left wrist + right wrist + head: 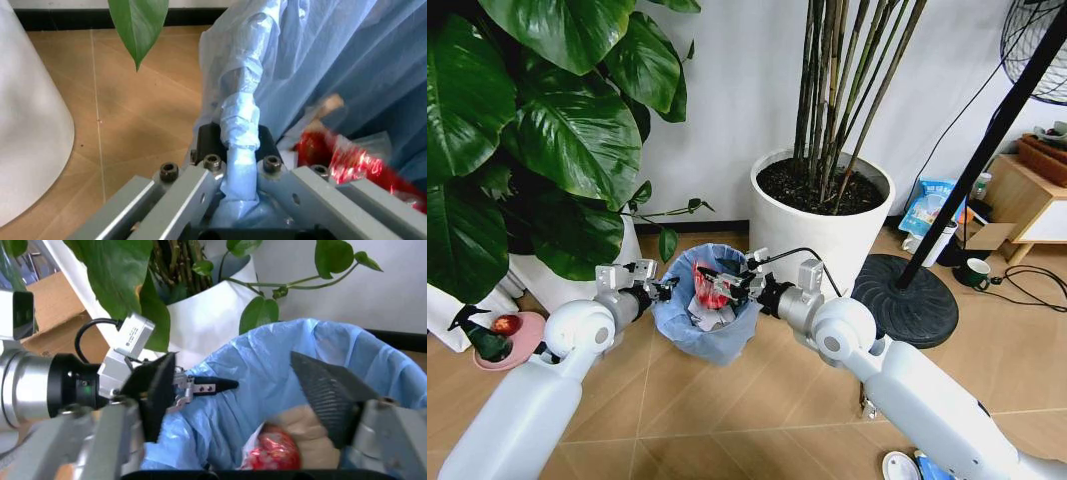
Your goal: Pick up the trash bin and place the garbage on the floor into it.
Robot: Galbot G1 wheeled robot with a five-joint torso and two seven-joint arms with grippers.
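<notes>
The trash bin [702,315] sits between the two arms, just in front of the big white bamboo pot [822,215], its pale blue liner bunched over the rim. The left gripper [665,288] is at the bin's rim on the side away from the pot, and its jaws are pinched tight on a fold of the liner; the left wrist view shows the blue plastic squeezed between the two metal fingers [190,192]. The right gripper [727,285] hangs over the bin's mouth from the pot side, its black pads [327,390] spread wide with nothing between them. Inside the bin lie a red shiny wrapper [712,290] and some crumpled white paper [717,318]. The herringbone floor [757,400] in front of the bin is open. Well away from the pot, beside the right arm's lower end, a white round lid [900,466] lies on the planks. A black fan base [917,295] crowds the pot's right side, and broad green leaves [547,120] overhang the left arm
</notes>
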